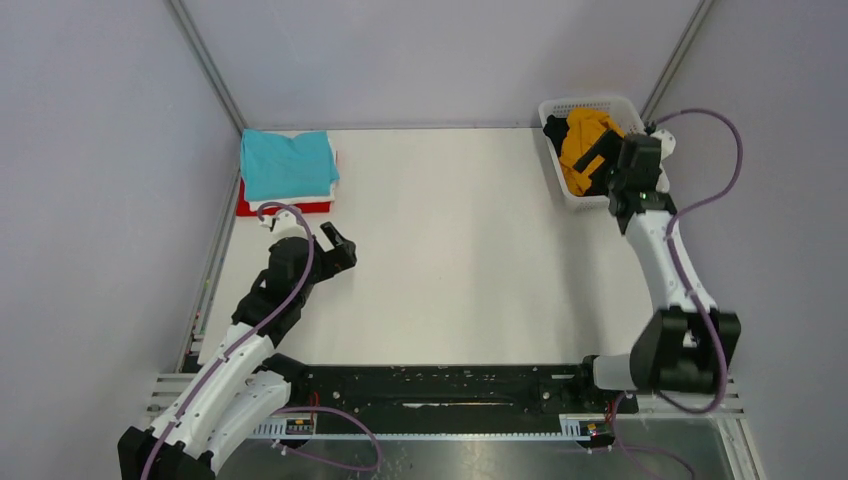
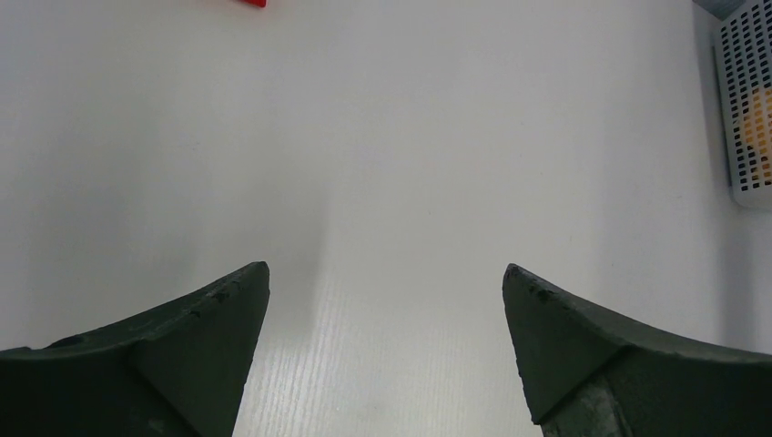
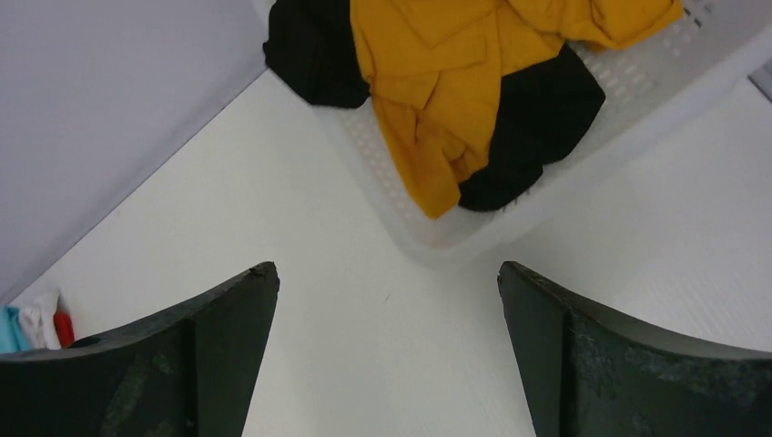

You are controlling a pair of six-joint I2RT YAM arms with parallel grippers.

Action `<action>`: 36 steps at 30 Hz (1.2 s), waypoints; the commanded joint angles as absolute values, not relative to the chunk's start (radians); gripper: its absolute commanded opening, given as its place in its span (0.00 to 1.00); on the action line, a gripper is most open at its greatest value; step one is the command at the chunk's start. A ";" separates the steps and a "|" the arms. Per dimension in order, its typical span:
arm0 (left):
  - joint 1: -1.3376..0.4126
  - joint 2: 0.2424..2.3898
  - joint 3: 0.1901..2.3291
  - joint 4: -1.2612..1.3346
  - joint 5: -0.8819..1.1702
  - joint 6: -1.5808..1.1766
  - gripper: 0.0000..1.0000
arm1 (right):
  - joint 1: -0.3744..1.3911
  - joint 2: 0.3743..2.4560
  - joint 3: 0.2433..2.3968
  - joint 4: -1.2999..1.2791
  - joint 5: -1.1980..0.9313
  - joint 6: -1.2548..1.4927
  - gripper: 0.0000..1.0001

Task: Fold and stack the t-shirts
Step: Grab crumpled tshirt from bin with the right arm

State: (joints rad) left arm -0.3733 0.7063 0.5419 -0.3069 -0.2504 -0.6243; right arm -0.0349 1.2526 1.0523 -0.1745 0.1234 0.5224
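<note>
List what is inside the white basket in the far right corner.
A crumpled mustard-orange t-shirt lies over a black t-shirt in the basket. The cloth hides most of the basket floor, so anything beneath them cannot be seen.

The left arm (image 1: 250, 340) is bent at the elbow and angled forward, with the left claw (image 2: 387, 269) spread wide and empty. The right arm (image 1: 660, 250) stretches far forward, and the right claw (image 3: 387, 271) likewise gapes wide, gripping nothing.

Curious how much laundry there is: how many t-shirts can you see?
5: teal, white and red stacked at the far left; mustard-orange and black in the basket. More may be hidden.
</note>
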 commanded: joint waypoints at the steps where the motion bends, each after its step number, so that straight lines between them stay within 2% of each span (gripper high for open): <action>1: -0.375 0.707 0.543 -0.277 -0.302 -0.605 0.99 | -0.101 1.510 1.297 -0.221 0.095 0.495 0.99; 6: -0.376 0.745 0.542 -0.259 -0.322 -0.604 0.99 | -0.160 1.817 1.582 -0.255 0.127 0.502 0.98; 10: -0.376 0.767 0.548 -0.261 -0.343 -0.597 0.99 | -0.195 2.014 1.780 -0.264 0.141 0.382 0.98; 12: -0.376 0.772 0.551 -0.261 -0.356 -0.591 0.99 | -0.206 2.112 1.889 -0.266 0.065 0.231 0.96; 16: -0.376 0.780 0.549 -0.257 -0.381 -0.581 0.99 | -0.207 2.301 2.157 -0.389 -0.097 -0.254 0.98; 19: -0.375 0.793 0.549 -0.253 -0.390 -0.580 0.99 | -0.207 2.432 2.327 -0.452 0.003 -0.407 0.99; 23: -0.376 0.835 0.559 -0.253 -0.401 -0.580 0.99 | -0.207 2.565 2.467 -0.429 0.100 -0.514 1.00; 27: -0.376 0.880 0.584 -0.263 -0.412 -0.577 0.99 | -0.207 2.615 2.487 -0.359 0.109 -0.585 0.99; 33: -0.375 0.931 0.608 -0.251 -0.421 -0.573 0.99 | -0.207 2.662 2.526 -0.369 0.087 -0.669 0.86; 34: -0.375 0.941 0.612 -0.248 -0.422 -0.570 0.99 | -0.207 2.668 2.530 -0.391 0.074 -0.684 0.83; 36: -0.375 0.959 0.624 -0.246 -0.423 -0.568 0.99 | -0.206 2.677 2.528 -0.424 0.065 -0.714 0.68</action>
State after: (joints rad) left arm -0.3733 0.9340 0.5617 -0.2916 -0.3889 -0.5877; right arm -0.2092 2.6415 2.4878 -0.3767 0.0620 -0.6071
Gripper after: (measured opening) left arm 0.989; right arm 0.791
